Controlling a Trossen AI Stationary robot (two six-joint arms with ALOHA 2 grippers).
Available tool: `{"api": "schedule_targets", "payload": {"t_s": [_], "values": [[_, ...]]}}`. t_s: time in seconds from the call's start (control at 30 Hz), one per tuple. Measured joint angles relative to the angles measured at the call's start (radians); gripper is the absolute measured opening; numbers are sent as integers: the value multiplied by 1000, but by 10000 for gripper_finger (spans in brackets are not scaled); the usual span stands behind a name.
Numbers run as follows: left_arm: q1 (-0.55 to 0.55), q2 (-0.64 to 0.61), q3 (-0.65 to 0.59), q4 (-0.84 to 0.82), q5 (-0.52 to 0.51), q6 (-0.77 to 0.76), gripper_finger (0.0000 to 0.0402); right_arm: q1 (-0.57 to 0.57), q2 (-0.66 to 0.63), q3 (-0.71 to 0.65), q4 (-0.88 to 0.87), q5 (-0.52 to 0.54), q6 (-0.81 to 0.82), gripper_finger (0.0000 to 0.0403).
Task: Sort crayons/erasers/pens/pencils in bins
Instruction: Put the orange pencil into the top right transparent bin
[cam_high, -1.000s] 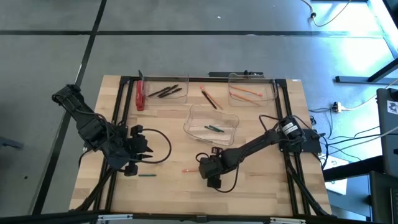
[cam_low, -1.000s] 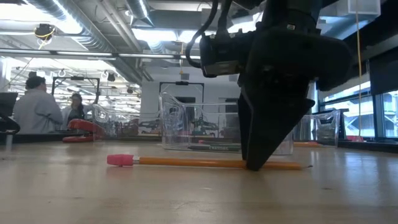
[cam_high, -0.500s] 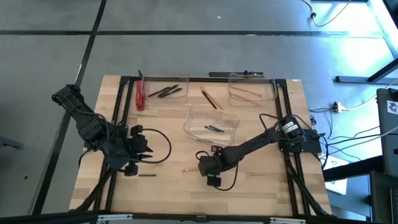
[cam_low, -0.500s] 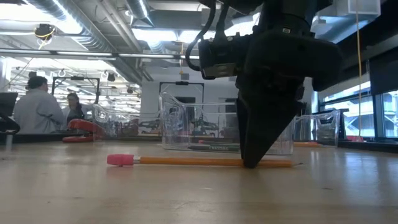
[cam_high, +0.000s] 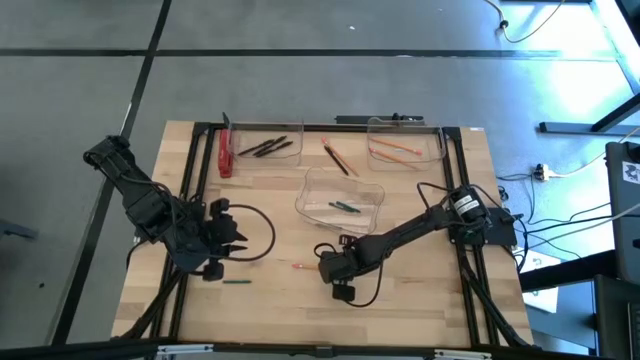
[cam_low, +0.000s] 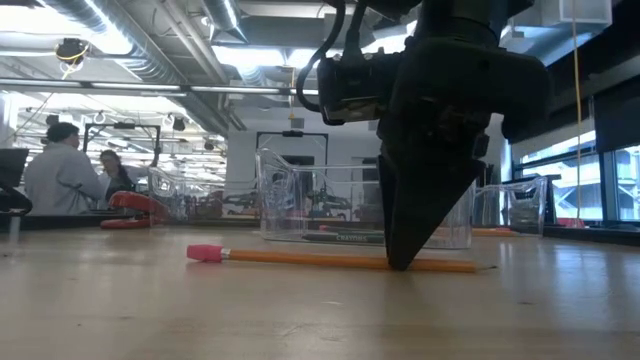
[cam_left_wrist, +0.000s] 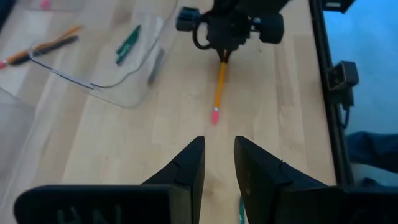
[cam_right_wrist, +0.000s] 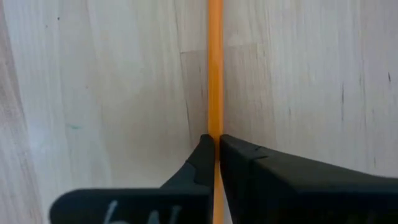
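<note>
the right hand (cam_low: 400, 262) stands tip-down on the pale, grained wooden desk (cam_high: 420, 300), its two dark tapered fingers (cam_right_wrist: 202, 158) pinched together on a long thin orange pencil with a pink eraser end (cam_low: 300, 257). the pencil lies flat on the desk near the front middle, its long axis running across the low view, eraser end out to one side and the hand clamped near the other end. seen from above, the pencil (cam_high: 303, 267) pokes out of the hand toward the left arm, with the hand (cam_high: 335, 268) just in front of the middle clear plastic bin (cam_high: 310, 185). in the right wrist view the smooth orange shaft (cam_right_wrist: 214, 68) runs straight out from between the matte black fingers.

that rounded clear bin holds two short dark-green crayons (cam_high: 345, 207). at the back, a second clear bin (cam_high: 290, 130) holds slim black pens (cam_high: 265, 148), and a third (cam_high: 440, 140) holds orange pencils (cam_high: 395, 150). another pencil and a dark pen (cam_high: 338, 158) lie crossed on the bare desk between them.

the left hand (cam_high: 235, 245) waits high over the left side of the desk, its fingers (cam_left_wrist: 189, 168) a little apart and holding nothing, with a green crayon (cam_high: 236, 282) on the desk just in front of it.
</note>
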Motion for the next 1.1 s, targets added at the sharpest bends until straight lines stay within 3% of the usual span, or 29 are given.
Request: {"api": "schedule_targets", "payload": {"t_s": [0.87,1.1], "values": [[0,0,0,0,-26,-2,79,-2,9,78,-34,-3,-1,12],[0,0,0,0,-26,-2,79,-2,13,79,-33,-4,1,63]]}}
